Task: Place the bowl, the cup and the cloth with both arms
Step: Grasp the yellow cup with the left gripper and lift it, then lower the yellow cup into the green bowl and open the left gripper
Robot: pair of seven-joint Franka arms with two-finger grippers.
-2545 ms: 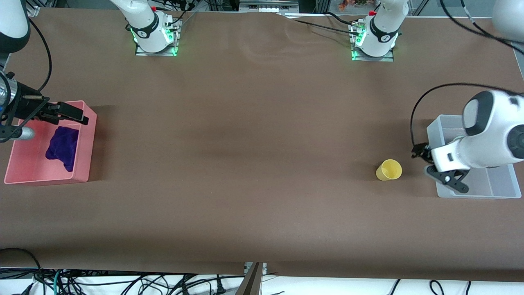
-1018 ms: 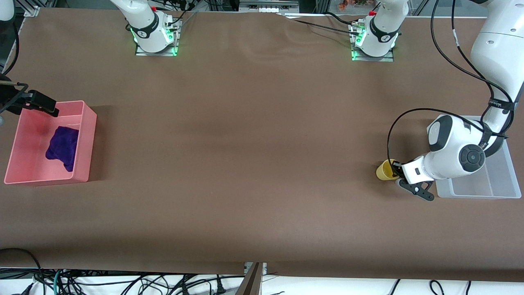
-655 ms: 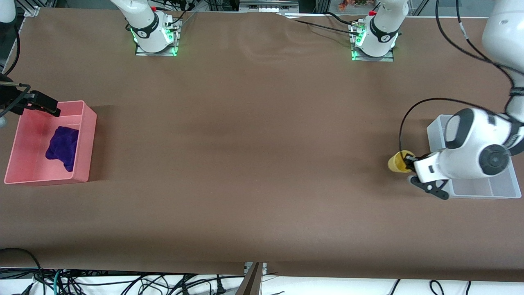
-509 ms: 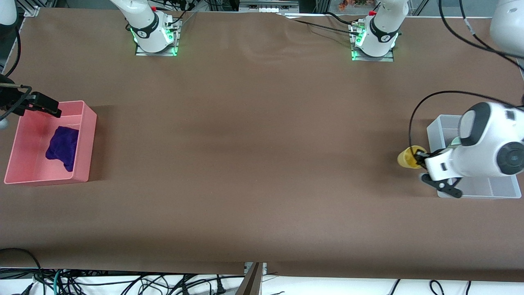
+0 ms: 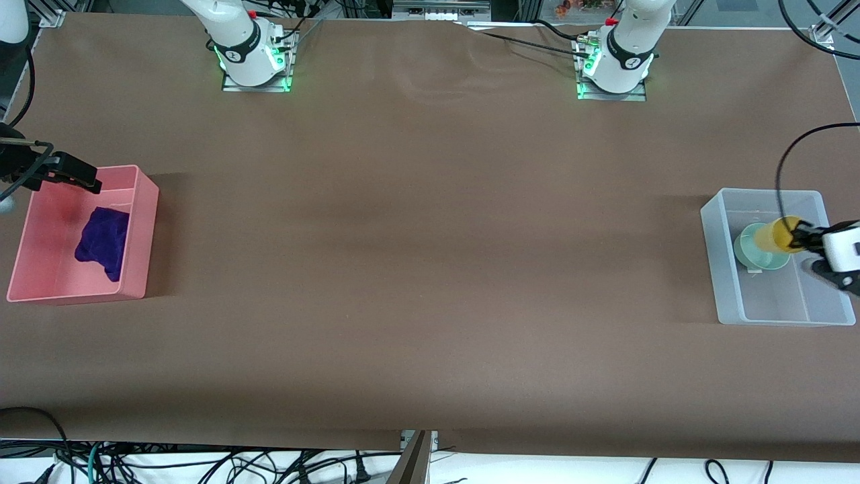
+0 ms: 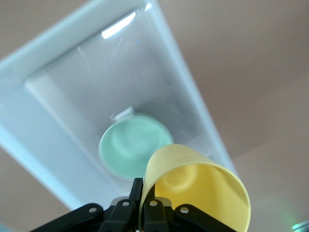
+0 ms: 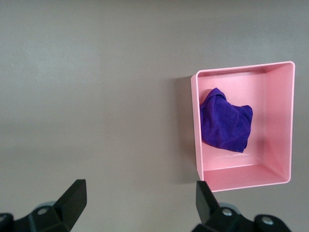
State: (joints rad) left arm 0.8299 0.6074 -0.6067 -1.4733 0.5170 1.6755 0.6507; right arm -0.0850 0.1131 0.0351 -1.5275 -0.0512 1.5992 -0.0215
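Lifted off the tabletop [image 5: 430,269] since a second ago and now hanging over the clear plastic bin [image 5: 722,269] at three o'clock of the front view: the yellow cup [image 5: 783,234], being pinched by the left gripper [image 5: 803,238]. Hovering just above the mint-green bowl [image 5: 752,252], which is already sitting in the half of that bin farther from the camera. Probably being carried there for setting down beside or inside the bowl. At nine o'clock, idling over the farther rim of the pink bin [image 5: 144,228]: the right gripper [image 5: 67,176], with the purple cloth [image 5: 102,242] lying crumpled inside, so seemingly waiting with its part done.

Left wrist view: clamping the cup [image 6: 203,193] by its thin rim, one finger inside and one outside, the left gripper [image 6: 145,203] tilting the cup's mouth toward the lens. Showing below, the bowl [image 6: 133,150] sitting upright on the bin's floor [image 6: 58,63].

Right wrist view: spread wide and holding nothing, the right gripper [image 7: 140,193]. Resting inside the pink bin [image 7: 241,181], touching one long wall, the cloth [image 7: 226,125].
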